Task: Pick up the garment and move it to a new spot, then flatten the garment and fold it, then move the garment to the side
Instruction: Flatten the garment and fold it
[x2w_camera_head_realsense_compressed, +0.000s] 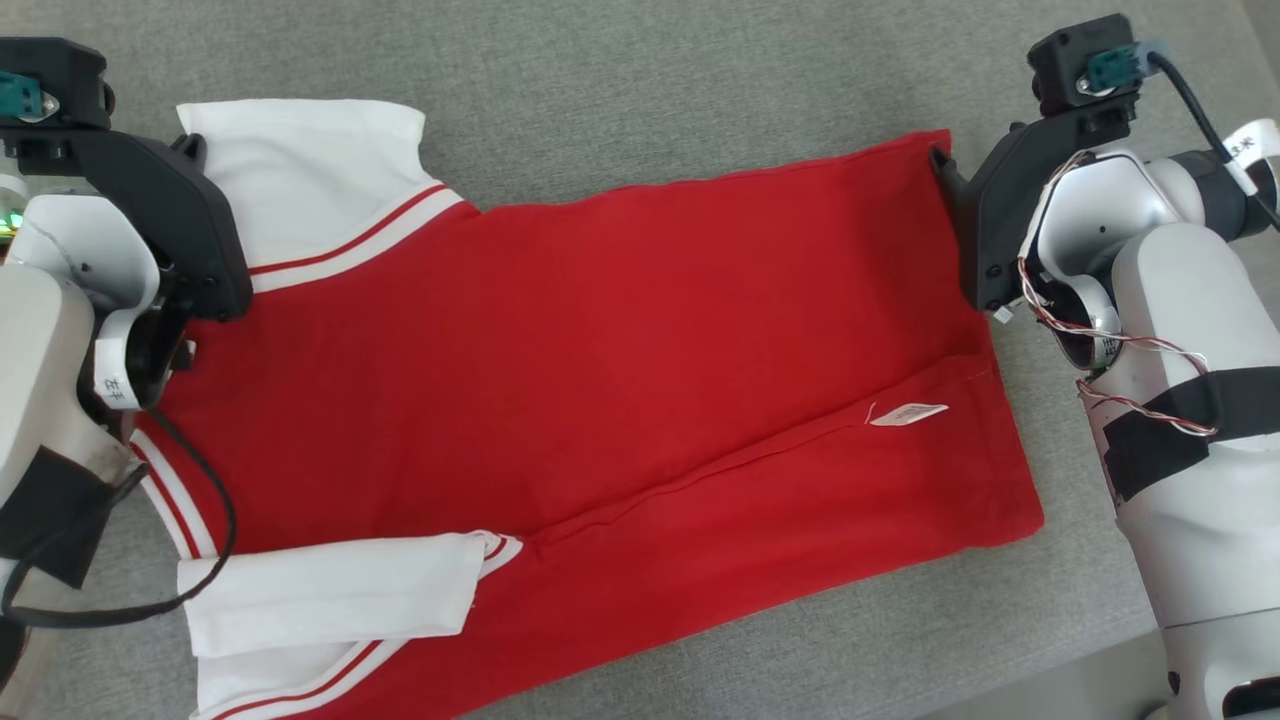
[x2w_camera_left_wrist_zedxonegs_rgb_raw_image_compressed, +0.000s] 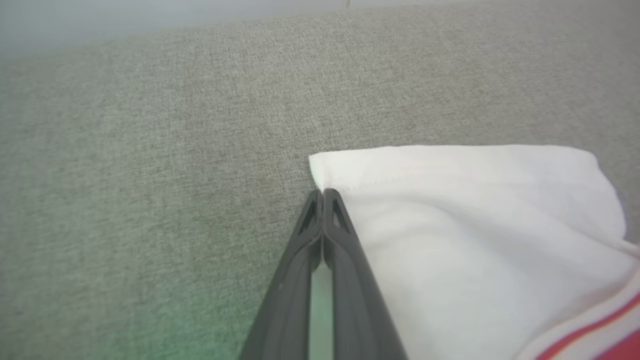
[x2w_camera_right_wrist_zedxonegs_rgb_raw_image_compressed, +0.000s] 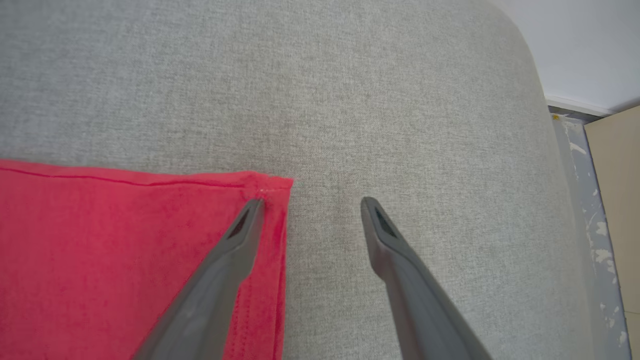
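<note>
A red garment (x2w_camera_head_realsense_compressed: 600, 350) with white sleeves lies spread flat on the grey cloth surface (x2w_camera_head_realsense_compressed: 650, 90), collar end to the left, hem to the right. My left gripper (x2w_camera_head_realsense_compressed: 192, 148) is shut at the far white sleeve's (x2w_camera_head_realsense_compressed: 310, 170) outer corner. In the left wrist view its joined fingertips (x2w_camera_left_wrist_zedxonegs_rgb_raw_image_compressed: 323, 192) sit on the sleeve's (x2w_camera_left_wrist_zedxonegs_rgb_raw_image_compressed: 475, 225) hem, with pale fabric between the fingers. My right gripper (x2w_camera_head_realsense_compressed: 940, 160) is open at the far hem corner. One finger (x2w_camera_right_wrist_zedxonegs_rgb_raw_image_compressed: 240, 235) rests over the red corner (x2w_camera_right_wrist_zedxonegs_rgb_raw_image_compressed: 100, 250); the other is over bare grey cloth.
The near white sleeve (x2w_camera_head_realsense_compressed: 330, 595) lies folded across the garment's front edge. A small white label (x2w_camera_head_realsense_compressed: 908, 413) sticks out near the hem. The surface's rounded edge (x2w_camera_right_wrist_zedxonegs_rgb_raw_image_compressed: 540, 100) drops to a speckled floor (x2w_camera_right_wrist_zedxonegs_rgb_raw_image_compressed: 595, 240) and a beige panel (x2w_camera_right_wrist_zedxonegs_rgb_raw_image_compressed: 617, 200) on the right.
</note>
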